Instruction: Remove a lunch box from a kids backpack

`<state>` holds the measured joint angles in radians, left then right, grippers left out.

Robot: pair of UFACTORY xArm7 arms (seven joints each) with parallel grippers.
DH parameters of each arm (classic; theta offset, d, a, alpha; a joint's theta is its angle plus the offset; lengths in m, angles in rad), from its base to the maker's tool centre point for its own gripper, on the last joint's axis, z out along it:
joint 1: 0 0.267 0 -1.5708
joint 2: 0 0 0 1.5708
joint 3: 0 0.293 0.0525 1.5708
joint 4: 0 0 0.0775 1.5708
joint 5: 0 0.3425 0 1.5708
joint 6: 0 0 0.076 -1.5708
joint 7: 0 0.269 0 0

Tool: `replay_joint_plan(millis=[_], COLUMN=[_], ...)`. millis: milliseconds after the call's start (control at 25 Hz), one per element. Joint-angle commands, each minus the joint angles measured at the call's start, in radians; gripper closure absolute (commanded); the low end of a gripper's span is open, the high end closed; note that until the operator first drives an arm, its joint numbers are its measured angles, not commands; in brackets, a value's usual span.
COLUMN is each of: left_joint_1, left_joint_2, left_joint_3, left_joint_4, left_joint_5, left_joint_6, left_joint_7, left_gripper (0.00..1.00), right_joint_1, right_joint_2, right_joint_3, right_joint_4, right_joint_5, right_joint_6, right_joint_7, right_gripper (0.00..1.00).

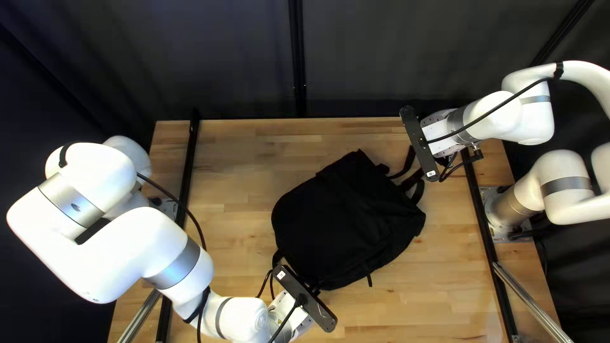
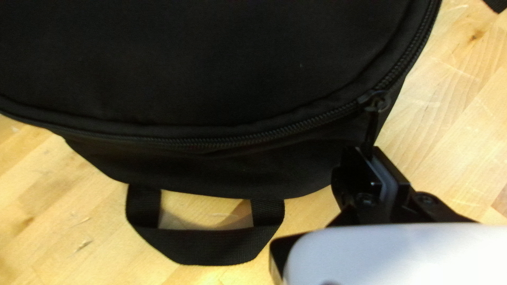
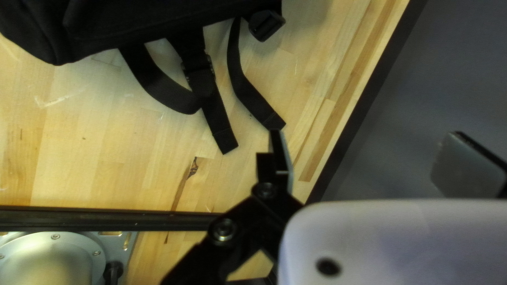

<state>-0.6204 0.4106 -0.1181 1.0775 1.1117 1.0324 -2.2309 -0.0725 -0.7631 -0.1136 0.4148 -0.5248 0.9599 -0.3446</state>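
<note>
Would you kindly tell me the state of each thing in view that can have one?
Black fabric backpack: lying down.
Black curved zipper: looks closed along the stretch in the left wrist view.
Thin black zipper pull: held.
Black webbing carry loop: loose.
Black webbing straps: loose, trailing from the backpack.
Left gripper: shut on the zipper pull.
Right gripper: open.

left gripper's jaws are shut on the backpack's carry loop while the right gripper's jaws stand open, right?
Wrong thing: in the left wrist view the left gripper is shut on the zipper pull, and the carry loop lies free. The right gripper does stand open.
</note>
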Motion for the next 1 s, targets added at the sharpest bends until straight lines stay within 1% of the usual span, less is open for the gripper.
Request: replay_joint_plan(millis=[40, 120, 160, 240, 280, 320, 480, 560, 640, 760, 880, 1000], left_joint_1=[0.005, 0.007, 0.007, 0.006, 0.005, 0.005, 0.003, 0.002, 0.004, 0.006, 0.008, 0.009], left_joint_2=[-0.019, -0.032, -0.035, -0.049, -0.05, -0.052, -0.057, -0.06, -0.066, -0.072, -0.078, -0.085], left_joint_3=[-0.001, -0.003, -0.003, -0.005, -0.005, -0.005, -0.007, -0.006, -0.002, 0.001, 0.005, 0.006], left_joint_4=[-0.003, -0.007, -0.008, -0.021, -0.023, -0.026, -0.035, -0.047, -0.066, -0.078, -0.087, -0.093], left_joint_5=[-0.006, -0.01, -0.01, -0.011, -0.01, -0.009, -0.008, -0.002, 0.01, 0.023, 0.037, 0.047], left_joint_6=[0.004, 0.008, 0.009, 0.013, 0.013, 0.015, 0.017, 0.014, 0.006, 0.001, -0.004, -0.008], left_joint_7=[0.033, 0.051, 0.055, 0.062, 0.063, 0.063, 0.063, 0.055, 0.041, 0.035, 0.034, 0.04], left_gripper=[1.0, 1.0, 1.0, 1.0, 1.0, 1.0, 1.0, 1.0, 1.0, 1.0, 1.0, 1.0], right_joint_1=[0.0, 0.008, 0.019, 0.065, 0.079, 0.107, 0.168, 0.209, 0.237, 0.263, 0.272, 0.261], right_joint_2=[0.0, 0.008, 0.041, 0.094, 0.101, 0.105, 0.078, 0.062, 0.081, 0.119, 0.182, 0.322], right_joint_3=[0.0, 0.014, 0.016, 0.054, 0.069, 0.096, 0.15, 0.199, 0.24, 0.288, 0.332, 0.383], right_joint_4=[0.0, 0.0, 0.025, 0.056, 0.058, 0.055, 0.026, 0.008, -0.003, -0.018, -0.001, 0.077], right_joint_5=[0.0, -0.002, 0.015, 0.063, 0.077, 0.102, 0.161, 0.2, 0.218, 0.23, 0.225, 0.188], right_joint_6=[0.0, -0.001, -0.003, -0.002, -0.002, -0.005, -0.006, -0.004, -0.036, -0.099, -0.155, -0.218], right_joint_7=[0.0, 0.005, 0.011, 0.054, 0.068, 0.093, 0.144, 0.195, 0.245, 0.305, 0.359, 0.407], right_gripper=[0.0, 0.0, 0.0, 0.0, 0.0, 0.0, 0.0, 0.0, 0.0, 0.0, 0.0, 0.0])
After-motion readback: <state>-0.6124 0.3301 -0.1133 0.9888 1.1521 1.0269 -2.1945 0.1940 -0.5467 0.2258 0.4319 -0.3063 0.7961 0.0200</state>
